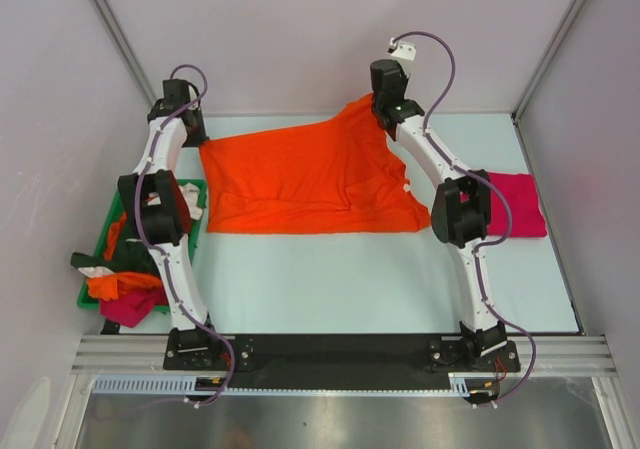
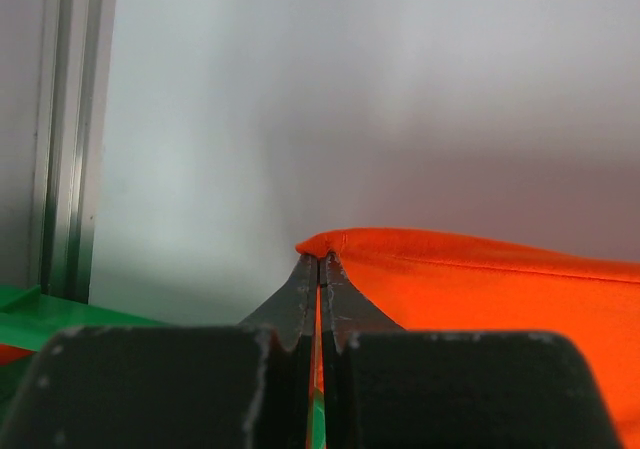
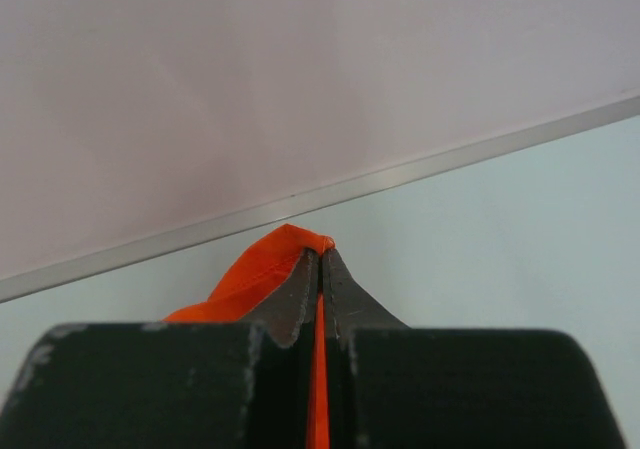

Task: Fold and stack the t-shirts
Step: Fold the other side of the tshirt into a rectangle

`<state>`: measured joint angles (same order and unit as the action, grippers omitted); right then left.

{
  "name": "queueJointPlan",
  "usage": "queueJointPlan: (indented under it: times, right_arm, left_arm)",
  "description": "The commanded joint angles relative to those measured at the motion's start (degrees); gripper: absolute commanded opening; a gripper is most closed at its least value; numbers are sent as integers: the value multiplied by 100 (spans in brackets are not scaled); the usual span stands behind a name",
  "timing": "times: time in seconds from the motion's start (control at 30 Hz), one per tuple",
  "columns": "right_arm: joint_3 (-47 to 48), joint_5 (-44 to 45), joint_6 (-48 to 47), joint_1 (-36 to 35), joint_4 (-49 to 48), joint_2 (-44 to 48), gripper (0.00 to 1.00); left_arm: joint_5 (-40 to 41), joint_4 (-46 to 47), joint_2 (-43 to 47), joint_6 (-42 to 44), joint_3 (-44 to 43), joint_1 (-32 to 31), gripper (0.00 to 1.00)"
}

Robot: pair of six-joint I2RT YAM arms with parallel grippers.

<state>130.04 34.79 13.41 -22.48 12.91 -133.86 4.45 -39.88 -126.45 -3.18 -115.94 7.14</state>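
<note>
A bright orange t-shirt (image 1: 300, 179) lies spread across the far half of the table. My left gripper (image 1: 198, 141) is shut on its far left corner; in the left wrist view the orange hem (image 2: 450, 269) is pinched between the jaws of that gripper (image 2: 319, 259). At the far right corner, lifted above the table, my right gripper (image 1: 383, 109) is shut on the cloth (image 3: 255, 269), and the wrist view shows the gripper (image 3: 321, 254) clamped on it. A magenta-red t-shirt (image 1: 520, 204) lies folded at the right edge.
A green plastic bin (image 1: 195, 194) at the left holds dark green (image 1: 125, 254), orange (image 1: 120, 284) and magenta (image 1: 130, 309) shirts spilling over its rim. Grey walls with metal rails close in the back and sides. The arm bases sit on a black bar (image 1: 340, 354) at the near edge.
</note>
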Motion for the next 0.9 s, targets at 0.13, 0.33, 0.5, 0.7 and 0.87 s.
queueJointPlan:
  times: [0.13,0.33,0.5,0.7,0.87]
  right_arm:
    - [57,-15,100,227,1,-193,0]
    - [101,-51,39,147,-51,-44,0]
    - [-170,-86,22,-19,-33,280,0]
    - [-1199,72,-110,-371,-543,931,0]
    - [-2227,300,-84,-670,-859,1599,0]
  left_arm:
    - [-119,217,138,-51,-87,77,0]
    - [-295,252,279,-25,-69,77,0]
    - [-392,244,446,10,27,69,0]
    - [-585,384,911,116,519,-2,0]
    - [-691,446,1298,151,967,-11,0]
